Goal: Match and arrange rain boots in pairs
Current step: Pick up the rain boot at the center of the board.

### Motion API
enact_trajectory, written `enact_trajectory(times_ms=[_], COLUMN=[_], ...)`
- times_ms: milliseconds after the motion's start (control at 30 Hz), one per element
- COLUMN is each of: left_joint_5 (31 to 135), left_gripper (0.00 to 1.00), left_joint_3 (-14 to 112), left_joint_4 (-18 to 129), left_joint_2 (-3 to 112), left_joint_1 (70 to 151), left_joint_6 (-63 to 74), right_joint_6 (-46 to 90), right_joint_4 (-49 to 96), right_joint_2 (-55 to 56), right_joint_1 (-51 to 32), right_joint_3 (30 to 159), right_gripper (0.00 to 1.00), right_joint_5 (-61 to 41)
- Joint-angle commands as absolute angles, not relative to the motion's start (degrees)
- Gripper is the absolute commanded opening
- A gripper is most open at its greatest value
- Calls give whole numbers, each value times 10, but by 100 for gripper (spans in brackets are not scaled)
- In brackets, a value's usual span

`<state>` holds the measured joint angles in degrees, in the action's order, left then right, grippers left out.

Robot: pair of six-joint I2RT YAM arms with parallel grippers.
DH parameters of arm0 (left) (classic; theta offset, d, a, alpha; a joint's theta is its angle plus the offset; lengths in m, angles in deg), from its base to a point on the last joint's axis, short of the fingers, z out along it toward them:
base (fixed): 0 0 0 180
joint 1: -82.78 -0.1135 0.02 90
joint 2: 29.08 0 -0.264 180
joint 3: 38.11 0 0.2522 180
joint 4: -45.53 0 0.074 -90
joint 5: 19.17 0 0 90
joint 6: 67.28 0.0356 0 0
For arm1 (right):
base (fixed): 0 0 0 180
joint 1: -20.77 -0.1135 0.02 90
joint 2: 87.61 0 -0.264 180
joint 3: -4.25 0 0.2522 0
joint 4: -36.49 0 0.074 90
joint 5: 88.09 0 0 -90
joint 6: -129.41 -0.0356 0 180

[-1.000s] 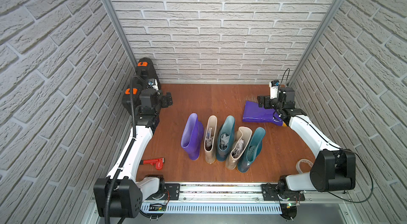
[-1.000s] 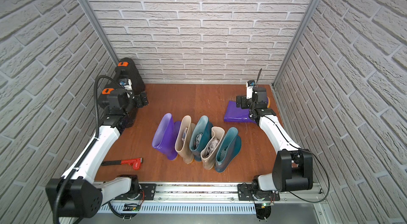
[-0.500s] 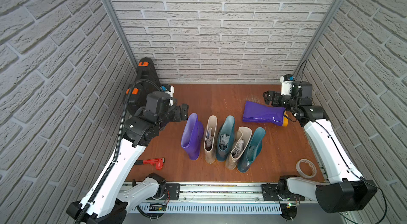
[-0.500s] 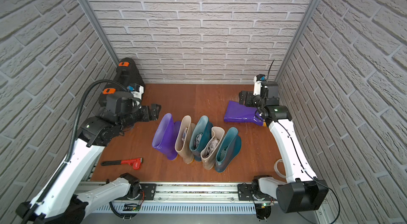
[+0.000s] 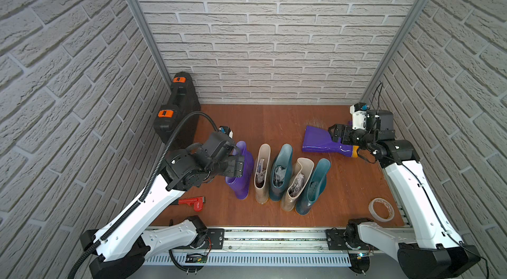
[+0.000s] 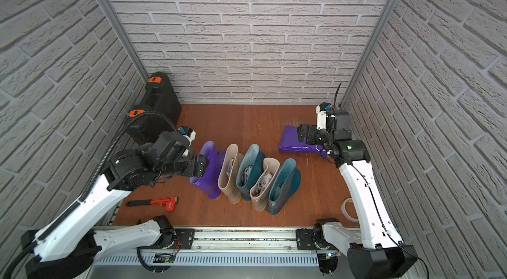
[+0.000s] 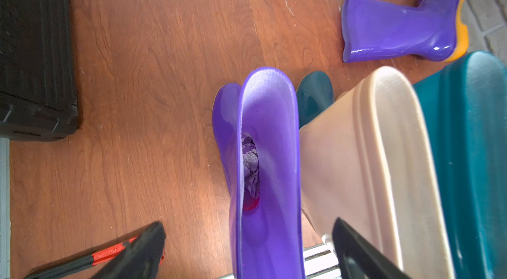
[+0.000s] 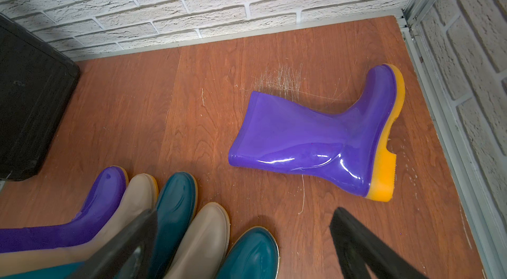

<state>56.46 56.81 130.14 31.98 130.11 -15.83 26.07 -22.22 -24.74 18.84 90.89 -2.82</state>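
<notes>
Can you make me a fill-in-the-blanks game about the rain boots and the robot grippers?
1. The purple boot by the right gripper lies on its ____.
2. The upright row of boots counts ____ boots.
3. The standing boot closest to the left gripper is coloured ____.
4. The red pipe wrench lies on the robot's ____ side.

Missing words: side; five; purple; left.
</notes>
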Motion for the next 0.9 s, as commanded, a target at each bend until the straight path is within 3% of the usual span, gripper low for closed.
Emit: enact_trajectory(times_ms=[0, 433, 700, 867], left_joint_5=[551, 565, 569, 543], left_gripper=[89, 42, 0, 0], left_joint_3=[577, 555, 553, 592], left_joint_4=[1318, 1290, 1289, 1310], left_joint_2=[338, 374, 393, 408], left_joint_1=[1304, 1304, 1305, 1298], left_joint_6=[-156, -152, -152, -141], right_joint_6=[255, 246, 248, 251], right_joint_4=[-235, -215, -208, -209], right_joint_2=[-261, -242, -225, -220], right_joint_1=[185, 184, 184, 184], right_joint_3=[895, 880, 885, 891], right_gripper=[100, 97, 94, 94], right_joint_5=[-16, -39, -43, -45])
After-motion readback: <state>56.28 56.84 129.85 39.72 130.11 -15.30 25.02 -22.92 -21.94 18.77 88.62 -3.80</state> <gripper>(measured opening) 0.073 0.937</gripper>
